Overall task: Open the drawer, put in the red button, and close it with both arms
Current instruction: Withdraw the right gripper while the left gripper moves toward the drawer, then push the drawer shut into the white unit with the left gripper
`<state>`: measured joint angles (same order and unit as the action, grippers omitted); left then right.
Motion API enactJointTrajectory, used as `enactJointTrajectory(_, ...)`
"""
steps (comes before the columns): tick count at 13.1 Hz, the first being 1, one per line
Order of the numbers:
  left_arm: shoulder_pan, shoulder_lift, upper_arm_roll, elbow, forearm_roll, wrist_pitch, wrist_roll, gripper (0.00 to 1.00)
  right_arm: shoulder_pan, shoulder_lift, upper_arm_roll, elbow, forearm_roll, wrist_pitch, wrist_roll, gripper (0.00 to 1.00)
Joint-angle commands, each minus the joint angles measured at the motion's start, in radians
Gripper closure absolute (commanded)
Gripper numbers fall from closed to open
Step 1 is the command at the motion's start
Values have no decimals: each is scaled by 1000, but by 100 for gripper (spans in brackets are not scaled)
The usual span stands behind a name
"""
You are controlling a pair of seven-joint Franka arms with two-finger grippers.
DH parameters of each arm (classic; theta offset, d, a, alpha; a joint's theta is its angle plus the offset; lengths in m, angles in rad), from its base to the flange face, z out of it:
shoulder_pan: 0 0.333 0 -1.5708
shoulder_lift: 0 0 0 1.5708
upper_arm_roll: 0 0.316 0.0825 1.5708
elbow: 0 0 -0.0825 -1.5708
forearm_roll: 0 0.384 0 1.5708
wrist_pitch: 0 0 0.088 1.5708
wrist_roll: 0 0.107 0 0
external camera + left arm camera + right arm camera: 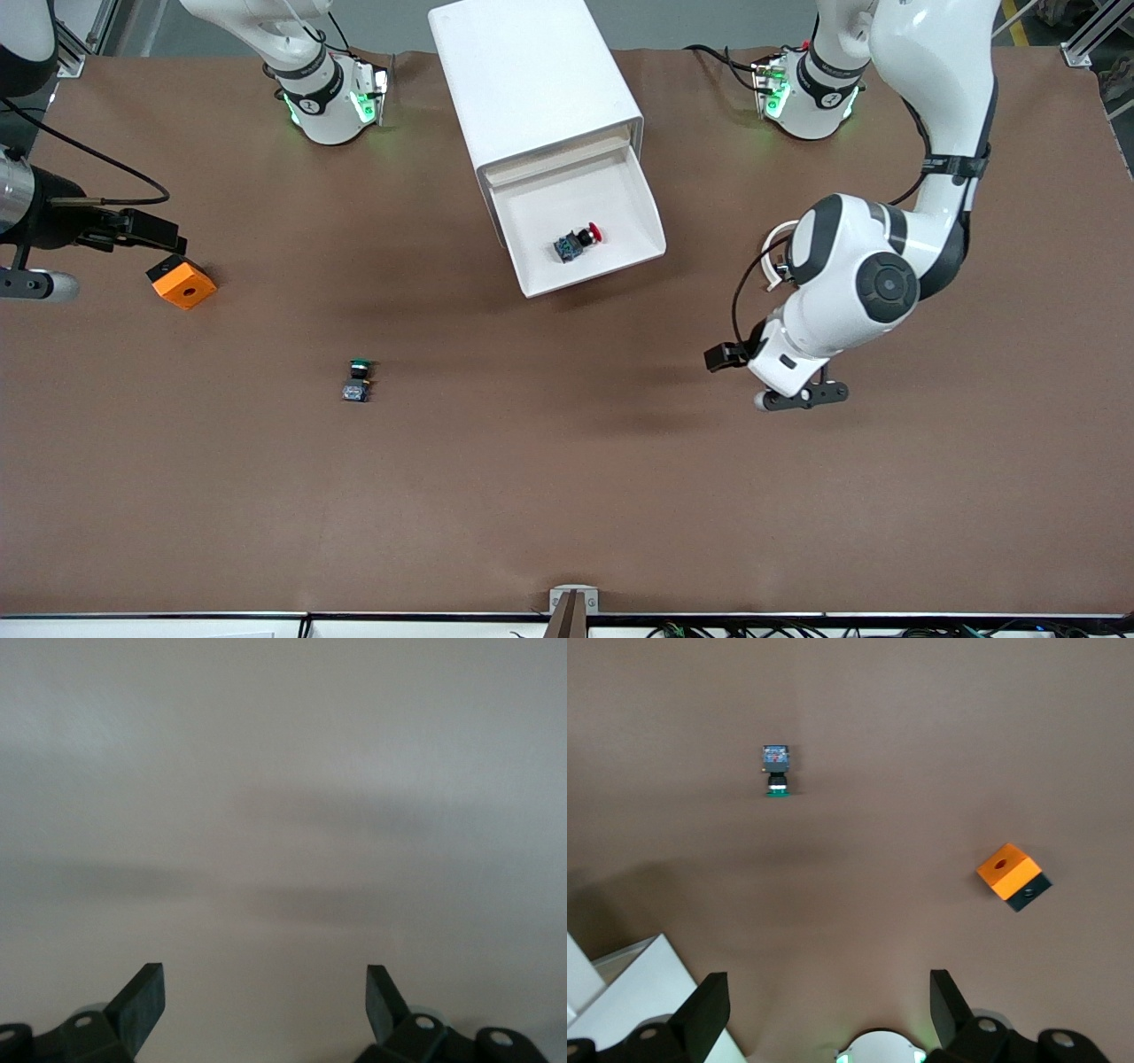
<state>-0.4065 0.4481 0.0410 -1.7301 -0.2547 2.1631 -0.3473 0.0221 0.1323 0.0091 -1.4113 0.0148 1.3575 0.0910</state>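
Observation:
The red button (581, 241) lies on its side in the open white drawer (620, 199), which is pulled out of the white cabinet (532, 80). My left gripper (802, 398) is well above bare table toward the left arm's end, away from the drawer. Its fingers are wide open and empty in the left wrist view (266, 985). My right gripper (164, 236) is held high over the table toward the right arm's end. It is open and empty in the right wrist view (830, 988), which looks straight down at the table.
A green-capped button (357, 378) lies on the table nearer the front camera than the drawer; it also shows in the right wrist view (777, 771). An orange block (182, 283) (1013, 877) sits toward the right arm's end. The cabinet's corner (638, 997) shows in the right wrist view.

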Motion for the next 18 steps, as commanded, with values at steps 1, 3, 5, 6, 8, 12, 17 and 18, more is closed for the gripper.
enactJointTrajectory(1, 2, -34, -36, -71, 23, 27, 14, 0, 24, -71, 17, -63, -53, 20, 6, 0)
enactJointTrajectory(3, -15, -16, -64, -69, 9, 29, -4, 0, 24, -129, 17, -151, -55, 78, 6, 0)
enactJointTrajectory(5, -20, 6, -111, -62, 8, 27, -59, 0, 24, -207, 17, -268, -55, 176, 6, 0)
enactJointTrajectory(6, -29, 9, -134, -62, 8, 26, -111, 0, 24, -218, 18, -281, -55, 189, 6, 0)
enactJointTrajectory(8, -84, 21, -147, -62, 8, 18, -232, 0, 24, -209, 17, -267, -55, 186, 6, 0)
enactJointTrajectory(12, -175, 21, -148, -62, 8, -26, -389, 0, 21, -207, 15, -242, -53, 187, 6, 0)
enactJointTrajectory(17, -242, 20, -188, -62, 8, -101, -502, 0, 28, -201, 17, -233, -53, 190, -1, 0)
enactJointTrajectory(18, -242, 21, -213, -63, 8, -115, -528, 0, 28, -201, 17, -232, -52, 193, -1, 0)
